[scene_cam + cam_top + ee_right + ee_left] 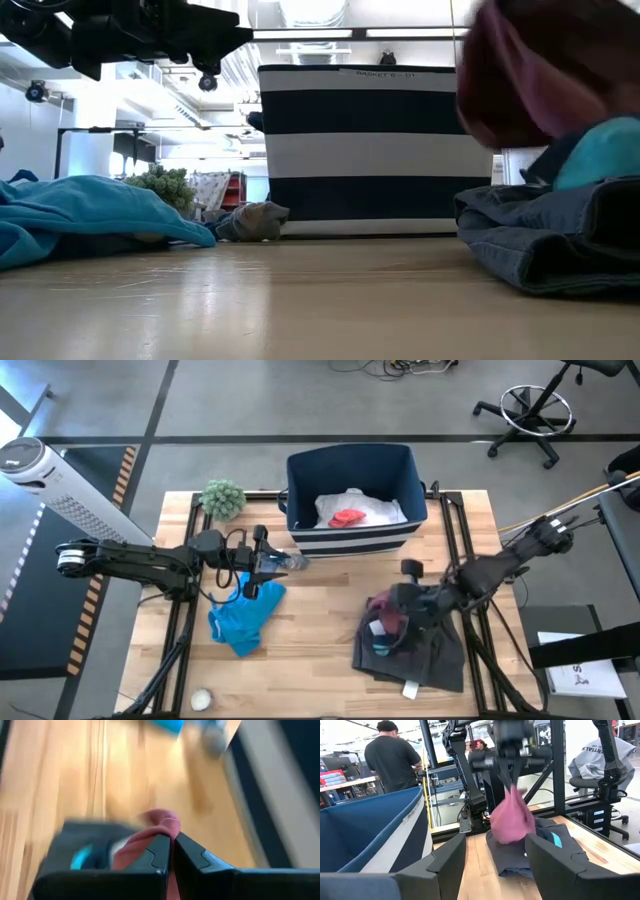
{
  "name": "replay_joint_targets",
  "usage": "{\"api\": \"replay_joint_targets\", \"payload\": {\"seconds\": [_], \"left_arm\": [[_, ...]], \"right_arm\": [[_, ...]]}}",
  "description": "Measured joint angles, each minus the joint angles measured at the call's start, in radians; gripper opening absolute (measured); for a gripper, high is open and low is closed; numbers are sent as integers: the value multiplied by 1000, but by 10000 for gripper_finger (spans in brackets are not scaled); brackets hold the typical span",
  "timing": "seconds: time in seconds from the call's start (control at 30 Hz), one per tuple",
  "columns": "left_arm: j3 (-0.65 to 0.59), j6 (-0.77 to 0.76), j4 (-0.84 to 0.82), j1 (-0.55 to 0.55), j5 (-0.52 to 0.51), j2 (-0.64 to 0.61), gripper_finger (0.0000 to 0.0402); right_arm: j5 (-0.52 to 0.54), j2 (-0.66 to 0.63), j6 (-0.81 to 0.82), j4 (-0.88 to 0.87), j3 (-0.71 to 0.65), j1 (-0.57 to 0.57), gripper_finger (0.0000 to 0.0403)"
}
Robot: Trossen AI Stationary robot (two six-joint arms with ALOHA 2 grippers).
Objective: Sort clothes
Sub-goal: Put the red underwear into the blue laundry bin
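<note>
While the maroon garment [511, 817] hangs bunched above the dark charcoal pile [415, 645] at the table's right front, the right gripper [172, 845] has its fingers pressed together on the cloth. The left gripper [495, 857] hovers with fingers spread and holding nothing, between the bright blue garment [245, 615] and the navy striped bin [350, 465]. In that bin lie a white piece [375, 510] and a red one [347, 518].

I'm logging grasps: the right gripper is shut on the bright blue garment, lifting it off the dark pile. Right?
Not quite. The right gripper is shut on the maroon garment, as both wrist views show. The bright blue garment lies under the left arm.
</note>
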Motion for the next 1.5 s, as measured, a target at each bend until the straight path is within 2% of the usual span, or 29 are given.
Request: {"api": "replay_joint_targets", "payload": {"seconds": [0.2,0.43,0.7,1.0,1.1,1.2,1.5], "left_arm": [[0,2,0,0,0,0,181],[0,20,0,0,0,0,171],[0,20,0,0,0,0,165],[0,21,0,0,-1,0,182],[0,21,0,0,-1,0,188],[0,21,0,0,-1,0,193],[0,21,-3,0,-1,0,185]], "right_arm": [[108,0,-169,50,132,-65,0],[115,0,-423,199,239,-167,0],[137,0,-699,453,307,-344,0],[129,1,-896,814,316,-579,0],[128,14,-930,876,317,-656,0],[80,29,-910,886,316,-741,0],[-3,127,-844,847,316,-909,0]]}}
